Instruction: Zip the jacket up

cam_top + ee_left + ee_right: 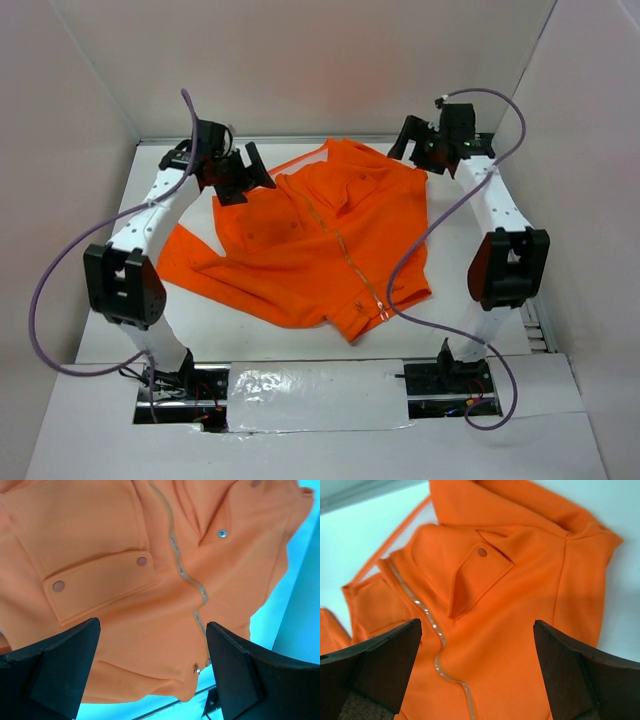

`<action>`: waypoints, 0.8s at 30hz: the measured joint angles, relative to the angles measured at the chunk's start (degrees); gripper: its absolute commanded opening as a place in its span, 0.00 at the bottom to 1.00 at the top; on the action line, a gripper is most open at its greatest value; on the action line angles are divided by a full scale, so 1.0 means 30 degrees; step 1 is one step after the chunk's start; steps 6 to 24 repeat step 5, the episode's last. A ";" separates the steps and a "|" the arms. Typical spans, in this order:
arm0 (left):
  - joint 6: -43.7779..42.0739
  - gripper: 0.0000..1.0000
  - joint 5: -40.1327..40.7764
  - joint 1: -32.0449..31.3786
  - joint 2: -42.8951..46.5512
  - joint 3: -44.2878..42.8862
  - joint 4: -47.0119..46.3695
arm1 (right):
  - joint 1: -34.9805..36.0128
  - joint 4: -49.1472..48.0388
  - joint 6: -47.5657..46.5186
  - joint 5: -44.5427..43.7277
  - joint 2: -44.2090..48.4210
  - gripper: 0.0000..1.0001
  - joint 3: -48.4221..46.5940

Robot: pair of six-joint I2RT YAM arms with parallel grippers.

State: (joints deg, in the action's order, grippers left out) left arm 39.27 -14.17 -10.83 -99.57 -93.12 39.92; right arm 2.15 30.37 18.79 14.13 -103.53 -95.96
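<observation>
As the top view showed, the jacket (320,240) lay spread front-up across the middle of the table (250,335). Its hem pointed toward the far wall and its collar toward the arm bases, with the zipper (345,255) running down the front. The left gripper (240,178) hung at the jacket's far left corner, and the right gripper (420,150) at its far right corner. From the left wrist, that gripper's dark fingers (60,670) stood wide apart, holding nothing, above a snapped pocket flap (100,587) and the wavy zipper. From the right wrist, the fingers were likewise spread and empty above orange cloth, where a lifted pocket flap (480,575) sat beside the zipper.
</observation>
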 measured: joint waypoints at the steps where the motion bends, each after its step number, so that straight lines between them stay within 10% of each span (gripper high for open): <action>1: -0.0051 0.99 0.0095 -0.0022 0.0729 0.0423 -0.0197 | -0.0080 -0.0080 0.0095 0.0066 0.0503 1.00 0.0270; 24: -0.0044 0.99 0.0554 0.0007 0.3949 0.1472 -0.0495 | -0.0350 -0.1100 0.0437 0.0051 0.3169 1.00 0.1231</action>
